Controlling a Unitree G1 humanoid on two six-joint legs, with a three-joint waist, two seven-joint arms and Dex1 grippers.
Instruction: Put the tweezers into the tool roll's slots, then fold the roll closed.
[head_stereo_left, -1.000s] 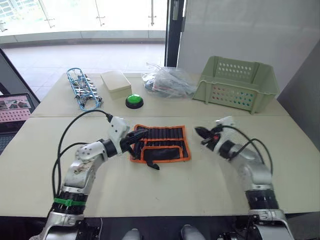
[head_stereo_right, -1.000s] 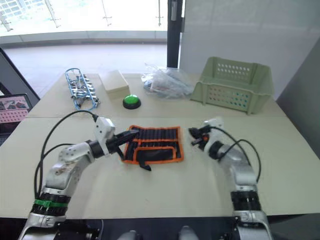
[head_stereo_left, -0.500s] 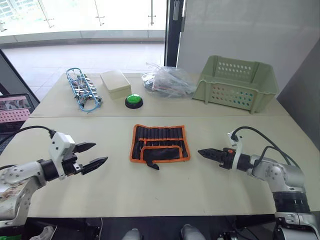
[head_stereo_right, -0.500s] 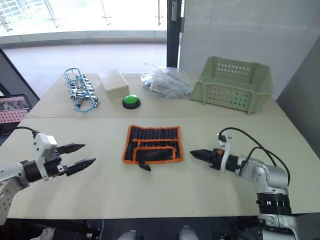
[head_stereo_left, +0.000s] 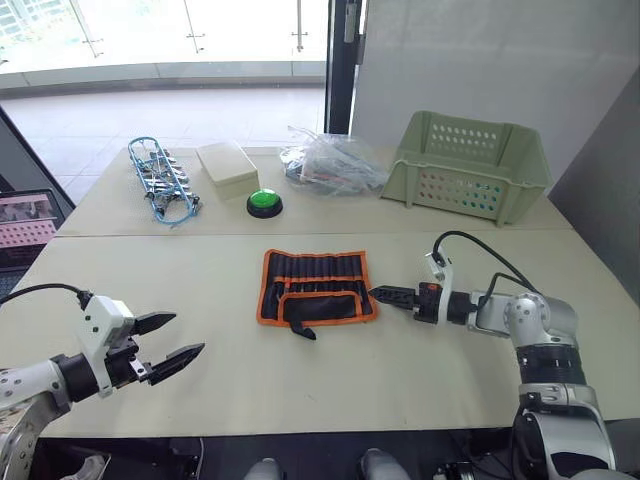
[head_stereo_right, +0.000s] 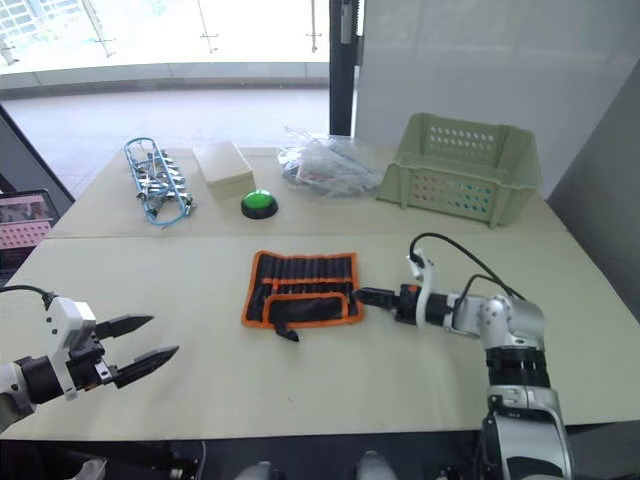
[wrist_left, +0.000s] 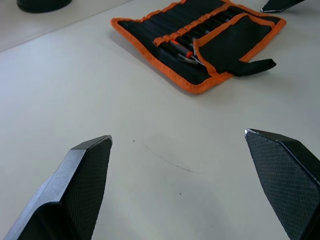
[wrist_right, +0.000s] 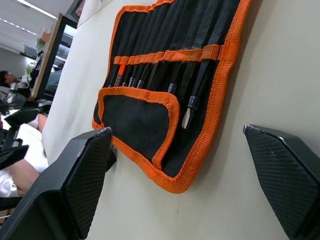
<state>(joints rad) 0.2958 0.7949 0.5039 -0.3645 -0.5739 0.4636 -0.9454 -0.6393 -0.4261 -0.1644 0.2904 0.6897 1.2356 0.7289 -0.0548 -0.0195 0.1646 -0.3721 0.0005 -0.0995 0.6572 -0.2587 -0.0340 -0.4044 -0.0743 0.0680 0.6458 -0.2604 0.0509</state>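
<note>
The tool roll (head_stereo_left: 318, 288), black with orange edging, lies open on the table, its lower flap folded up and its black strap (head_stereo_left: 303, 331) trailing off the near edge. Several slim tweezers (wrist_right: 192, 102) sit tucked in the slots (wrist_right: 200, 30), with their tips poking out below the orange band. My right gripper (head_stereo_left: 385, 294) is open, low over the table, its fingertips just off the roll's right edge. Far from the roll, at the table's near left, my left gripper (head_stereo_left: 172, 337) is open and holds nothing.
Along the table's far side stand a pale green perforated basket (head_stereo_left: 470, 165), a clear plastic bag (head_stereo_left: 330, 165), a green button (head_stereo_left: 263, 203), a cream box (head_stereo_left: 229, 167) and a blue-wire bundle of clips (head_stereo_left: 160, 180). A laptop (head_stereo_left: 25, 215) sits off the left edge.
A second ago both grippers were shut at the roll's two sides. Both pulled back and opened. The right gripper has since moved back in to the roll's right edge.
</note>
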